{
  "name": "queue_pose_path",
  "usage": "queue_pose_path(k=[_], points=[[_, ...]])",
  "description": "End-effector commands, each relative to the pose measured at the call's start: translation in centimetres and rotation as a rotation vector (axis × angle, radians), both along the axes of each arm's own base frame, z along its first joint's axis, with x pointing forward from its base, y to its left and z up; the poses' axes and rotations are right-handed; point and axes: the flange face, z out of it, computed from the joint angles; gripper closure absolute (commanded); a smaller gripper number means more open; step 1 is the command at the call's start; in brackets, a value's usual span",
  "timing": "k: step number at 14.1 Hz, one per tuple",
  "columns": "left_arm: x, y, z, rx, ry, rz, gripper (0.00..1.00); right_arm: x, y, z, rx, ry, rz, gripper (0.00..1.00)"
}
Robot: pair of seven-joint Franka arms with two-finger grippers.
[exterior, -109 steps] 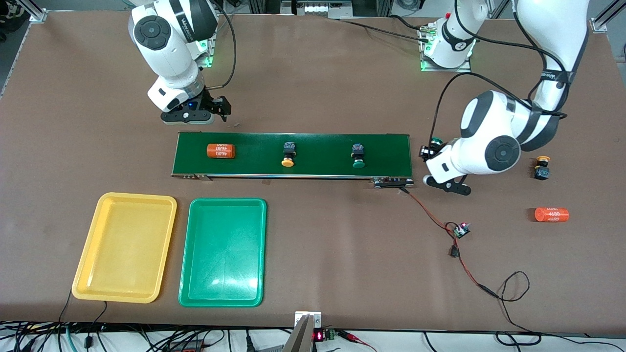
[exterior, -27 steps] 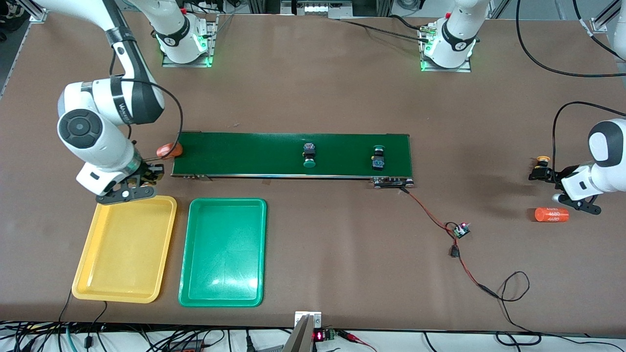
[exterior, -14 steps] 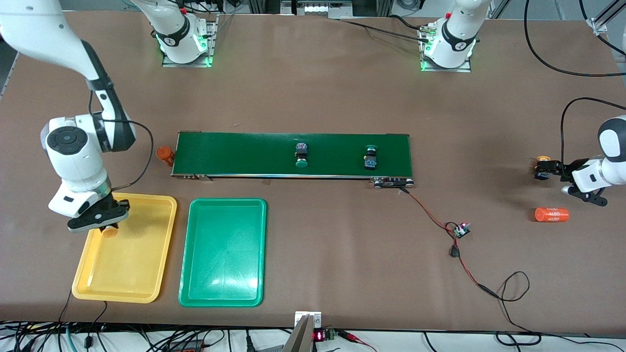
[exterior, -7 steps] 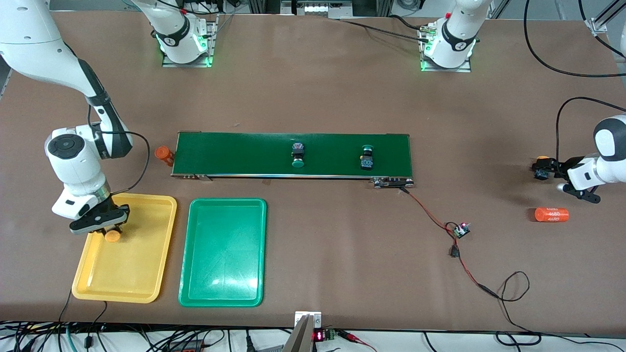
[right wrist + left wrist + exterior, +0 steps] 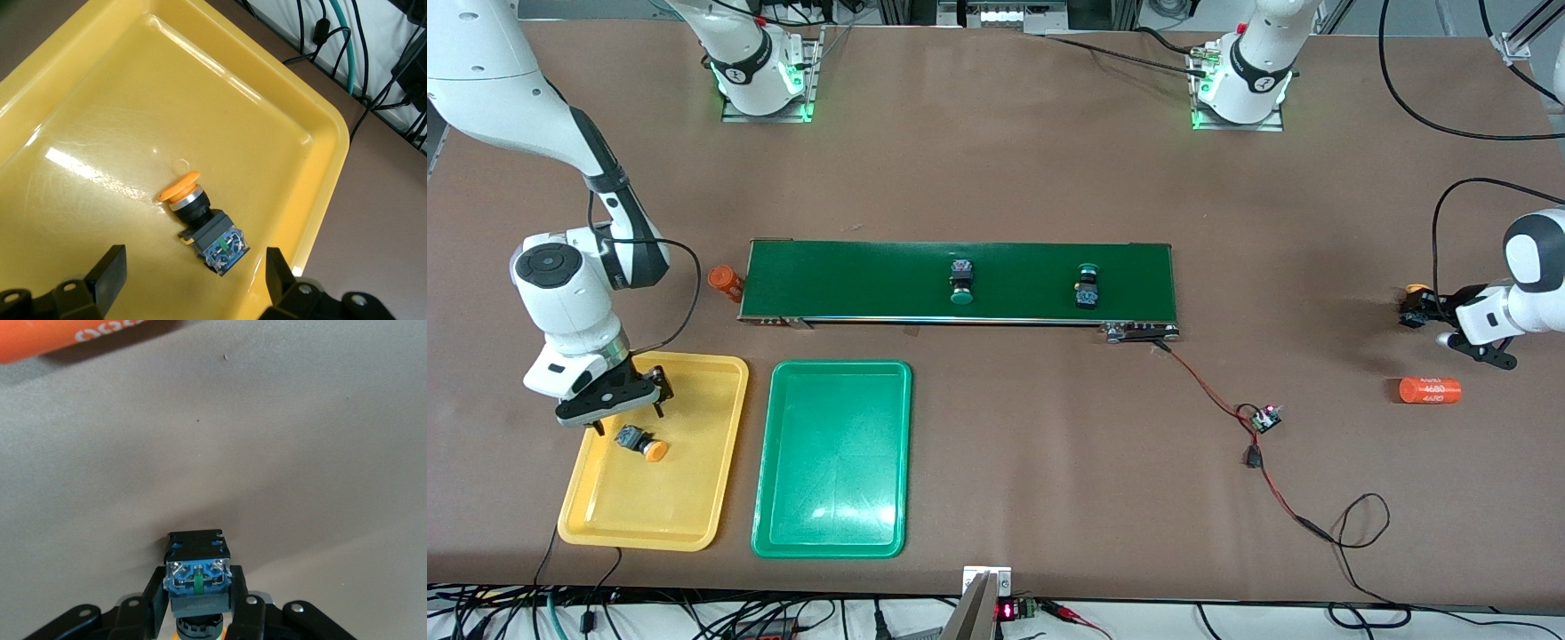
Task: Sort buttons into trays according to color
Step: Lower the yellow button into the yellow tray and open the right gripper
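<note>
- The table (image 5: 996, 160) is covered in brown, and the long dark green conveyor belt (image 5: 854, 280) lies in its middle.
- The yellow tray (image 5: 694, 498) and the green tray (image 5: 831, 458) lie side by side, nearer to the front camera than the belt, toward the right arm's end of the table.
- The right gripper (image 5: 621, 397) hangs over the yellow tray with its fingers (image 5: 110, 270) spread wide and nothing between them.
- The left gripper (image 5: 1430, 311) is low at the left arm's end of the table; its jaws are closed on a yellow-capped button (image 5: 197, 577).
- Two orange cylinders lie on the table: one (image 5: 1429, 390) near the left gripper, the other (image 5: 726, 281) just beside the end of the belt.
- One yellow button (image 5: 642, 442) lies on its side in the yellow tray, free of the fingers.
- Two green buttons (image 5: 960, 285) (image 5: 1086, 285) sit on the belt, well apart from each other.
</note>
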Motion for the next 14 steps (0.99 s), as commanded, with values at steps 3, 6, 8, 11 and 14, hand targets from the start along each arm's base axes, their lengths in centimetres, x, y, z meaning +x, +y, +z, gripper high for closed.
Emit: queue_pose_path(k=[3, 6, 8, 11, 14], points=[[0.0, -0.4, 2.7, 0.027, -0.002, -0.04, 1.0, -1.7, 2.2, 3.8, -0.042, 0.07, -0.116, 0.08], [1.8, -3.7, 6.0, 0.015, 0.029, -0.078, 1.0, -2.5, 6.3, 7.6, -0.071, 0.148, -0.22, 0.08], [2.9, -6.0, 7.6, 0.02, 0.006, -0.085, 1.0, -3.3, 9.4, 10.1, -0.028, 0.214, -0.283, 0.07], [4.4, -10.9, 11.0, 0.039, 0.0, -0.046, 1.0, -5.0, 14.8, 13.5, 0.034, 0.269, -0.339, 0.07], [4.9, -16.4, 13.5, 0.053, 0.039, -0.018, 1.0, -6.3, 18.0, 16.1, 0.085, 0.335, -0.383, 0.05]])
